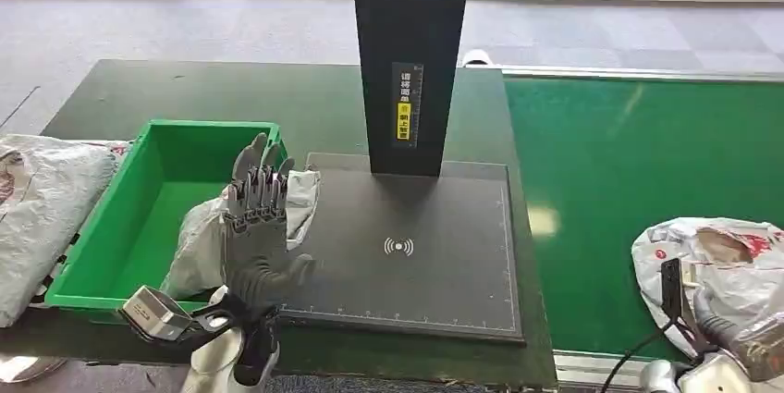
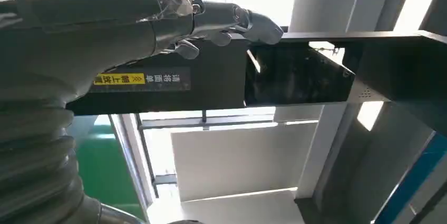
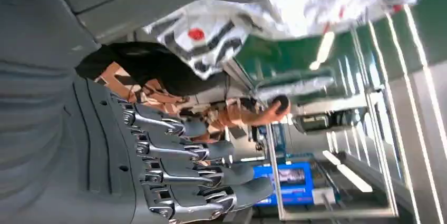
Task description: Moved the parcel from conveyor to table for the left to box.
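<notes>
Your head view is bright and sharp: daylight pours from far windows, leaving pale glare on the green conveyor (image 1: 638, 190). Both wrist views are backlit, with washed-out windows and softly blurred backgrounds.

Dark table (image 1: 185, 97) carries a green bin (image 1: 102, 254) and scanner pad (image 1: 444, 264) (black post standing on it)

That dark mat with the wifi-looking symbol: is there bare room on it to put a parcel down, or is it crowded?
Most of the dark mat is bare, from the black post forward to its near edge. Its left edge is crowded: the left hand is open and empty there, in front of a white parcel resting in the green bin and over its right rim. The green conveyor is bare too, except another parcel at its near right.
</notes>
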`<action>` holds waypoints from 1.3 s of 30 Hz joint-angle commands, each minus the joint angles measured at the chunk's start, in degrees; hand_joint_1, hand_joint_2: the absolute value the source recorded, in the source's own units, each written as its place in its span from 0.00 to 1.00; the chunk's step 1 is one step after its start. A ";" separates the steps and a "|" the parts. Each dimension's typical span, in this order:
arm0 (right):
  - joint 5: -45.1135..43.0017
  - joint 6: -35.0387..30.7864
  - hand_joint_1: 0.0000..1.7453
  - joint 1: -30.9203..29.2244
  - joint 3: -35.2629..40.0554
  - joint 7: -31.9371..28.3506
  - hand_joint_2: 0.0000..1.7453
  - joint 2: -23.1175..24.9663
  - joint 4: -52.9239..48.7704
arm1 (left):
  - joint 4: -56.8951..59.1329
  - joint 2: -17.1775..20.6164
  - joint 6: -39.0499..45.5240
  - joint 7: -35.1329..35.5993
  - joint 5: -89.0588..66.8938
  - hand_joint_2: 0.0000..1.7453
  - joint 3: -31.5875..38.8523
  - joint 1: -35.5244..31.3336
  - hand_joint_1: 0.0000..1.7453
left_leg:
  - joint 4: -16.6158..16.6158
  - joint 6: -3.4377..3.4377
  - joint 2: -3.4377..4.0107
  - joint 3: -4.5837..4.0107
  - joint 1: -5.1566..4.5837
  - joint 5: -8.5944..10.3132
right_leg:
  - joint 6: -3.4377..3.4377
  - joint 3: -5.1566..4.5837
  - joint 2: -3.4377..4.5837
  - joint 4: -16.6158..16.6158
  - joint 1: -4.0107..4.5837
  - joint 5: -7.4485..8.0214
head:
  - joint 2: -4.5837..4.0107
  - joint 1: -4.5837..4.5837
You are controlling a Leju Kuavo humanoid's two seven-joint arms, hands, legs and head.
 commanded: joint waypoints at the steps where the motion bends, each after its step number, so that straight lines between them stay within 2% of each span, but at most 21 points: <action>1: 4.67 3.57 0.00 -9.01 9.22 5.23 1.00 -7.46 27.98 | 2.59 -2.43 0.25 -1.77 -0.80 1.00 0.36 0.64 0.00 | -0.10 0.05 0.27 0.16 -0.01 -0.01 | -0.02 0.09 0.28 -0.14 -0.01 0.10 | 0.00 0.00; 7: 4.67 5.90 0.00 -9.12 9.21 6.58 1.00 -7.73 28.67 | 1.80 -2.43 0.63 -1.77 -0.96 1.00 -0.15 1.55 0.00 | -0.08 0.01 0.03 0.15 0.01 0.00 | -0.01 0.18 0.05 -0.12 0.00 -0.01 | 0.00 0.00; 16: 4.67 16.61 0.00 -11.65 9.93 9.33 1.00 -8.23 30.44 | 0.60 -2.43 0.53 -1.77 -1.48 1.00 0.38 2.31 0.00 | -0.04 0.01 0.06 0.03 -0.03 0.02 | 0.00 0.05 0.08 -0.02 -0.05 0.00 | 0.00 0.00; 27: 4.67 16.61 0.00 -11.65 9.93 9.33 1.00 -8.23 30.44 | 0.60 -2.43 0.53 -1.77 -1.48 1.00 0.38 2.31 0.00 | -0.05 0.02 0.14 0.06 -0.01 0.00 | -0.01 0.08 0.16 -0.08 -0.02 0.03 | 0.00 0.00; 28: 4.58 17.14 1.00 -11.67 10.22 8.88 1.00 -7.82 30.11 | 0.13 -2.43 0.67 -1.77 -1.66 1.00 0.56 2.76 0.00 | -0.04 0.01 0.08 0.05 -0.01 0.00 | -0.01 0.08 0.10 -0.05 -0.03 0.01 | 0.00 0.00; 35: 4.48 13.33 1.00 -10.48 9.48 6.43 1.00 -7.66 29.25 | 0.64 -2.43 1.00 -1.77 -1.79 1.00 0.37 2.62 0.00 | -0.10 0.01 0.02 0.14 -0.03 0.01 | -0.01 0.18 0.04 -0.09 -0.04 -0.01 | 0.00 0.00; 39: 4.48 13.33 1.00 -10.48 9.48 6.43 1.00 -7.66 29.25 | 0.64 -2.43 1.00 -1.77 -1.79 1.00 0.37 2.62 0.00 | -0.10 0.01 0.03 0.15 -0.02 0.01 | -0.01 0.16 0.06 -0.11 -0.03 0.00 | 0.00 0.00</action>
